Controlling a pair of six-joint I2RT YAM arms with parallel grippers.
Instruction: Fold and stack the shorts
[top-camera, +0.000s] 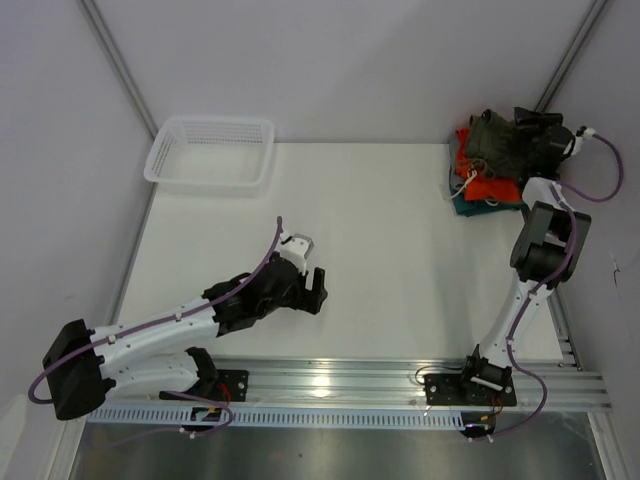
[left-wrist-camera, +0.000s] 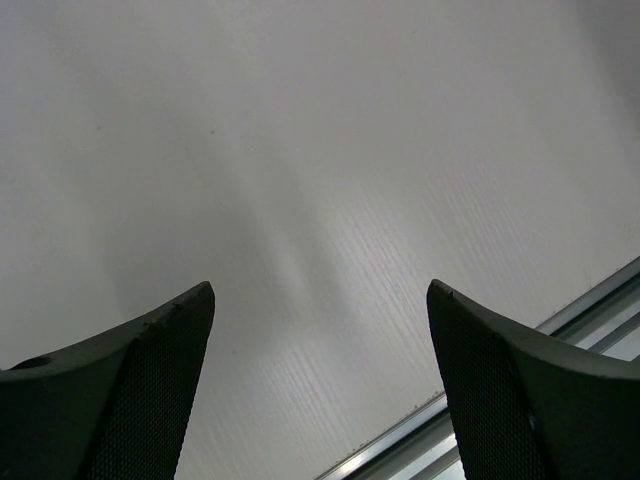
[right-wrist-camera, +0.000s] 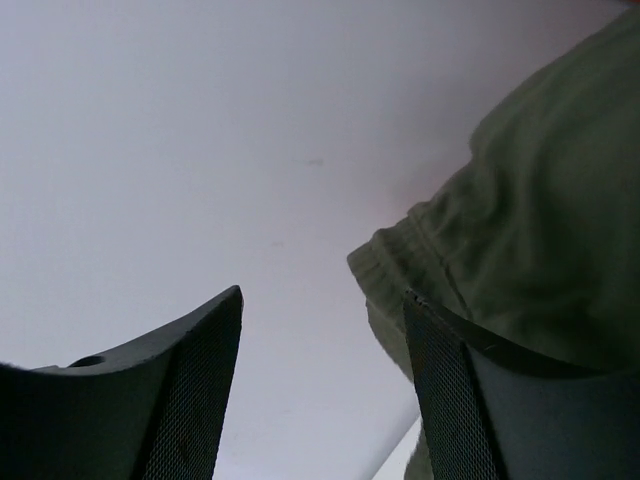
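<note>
Right gripper (top-camera: 522, 126) reaches the shorts (top-camera: 493, 140) at the table's (top-camera: 380, 230) far right corner.
Its fingers (right-wrist-camera: 180, 400) stand spread with nothing between them. The olive cloth lies against the outer side of one finger, bunched atop an orange garment (top-camera: 492, 188). The left gripper (top-camera: 318, 290) is spread over bare table.

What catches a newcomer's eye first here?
The olive-green shorts, heaped on bright orange cloth and a teal garment at the table's far right corner, with the right gripper at their edge, jaws apart. Next, the white mesh basket at the far left, and the left gripper open over bare table.
</note>
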